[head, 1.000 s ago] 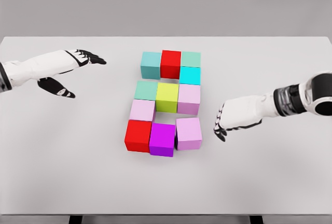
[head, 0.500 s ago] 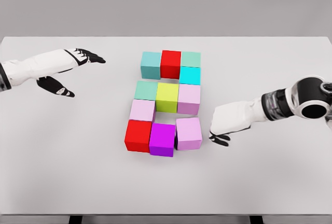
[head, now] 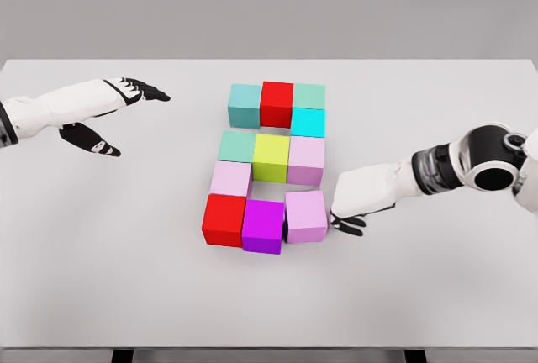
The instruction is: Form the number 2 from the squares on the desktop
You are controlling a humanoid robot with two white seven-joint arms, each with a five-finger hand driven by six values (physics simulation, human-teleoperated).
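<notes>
On the pale grey table (head: 126, 279), the far row runs teal (head: 245, 104), red (head: 276, 102), mint (head: 308, 96), with cyan (head: 308, 122) beneath, then mint, lime (head: 271, 158), lilac, and nearest red, magenta (head: 263, 226), lilac (head: 306, 216); both hands are white with black fingers.

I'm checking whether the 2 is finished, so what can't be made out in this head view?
- Right robot hand: its white back covers the fingers; contact with the bottom-right pink cube is unclear.
- Magenta cube: sits forward of its row; the gaps beside it are too small to judge.
- Left forearm: cut off by the left edge.
</notes>
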